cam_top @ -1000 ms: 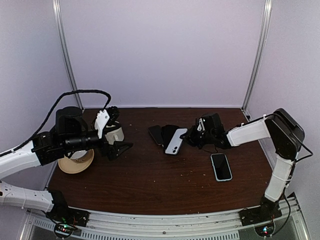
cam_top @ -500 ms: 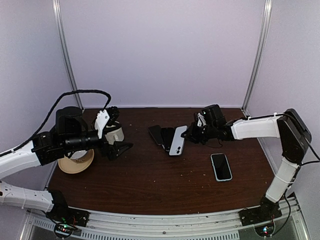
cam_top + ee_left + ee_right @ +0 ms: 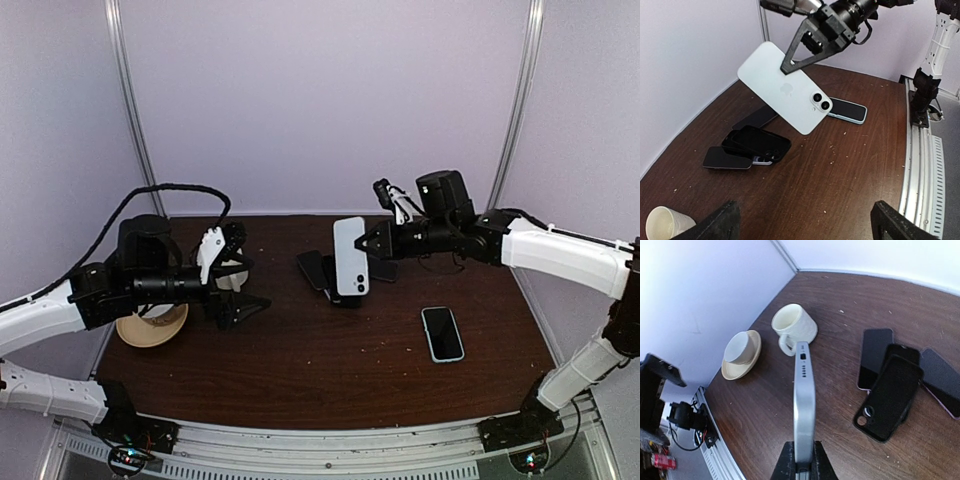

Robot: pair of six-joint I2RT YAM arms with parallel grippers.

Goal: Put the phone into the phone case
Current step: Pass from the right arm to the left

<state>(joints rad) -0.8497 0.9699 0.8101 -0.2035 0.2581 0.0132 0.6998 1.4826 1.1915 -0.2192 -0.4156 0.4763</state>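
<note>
**Left fingers spread wide, right fingers pinch the phone**

The left gripper hangs over the left side of the brown table. Its fingers stand far apart. A small cup on a saucer sits near the table's left edge. A cream mug stands just beside it.

In the middle of the table is a little pile of dark phones. The black phone case lies on top of this pile. Its camera hole shows at one end.

The pale phone is up in the air over the middle of the table, near the pile. It does not touch the case. It stands almost upright. Its back, with two round lenses, faces the left arm.

The right gripper holds this phone by its edge, with the fingers closed tight on it.

Further right, another phone with a blue-green rim lies flat on the table, well apart from the pile.
</note>
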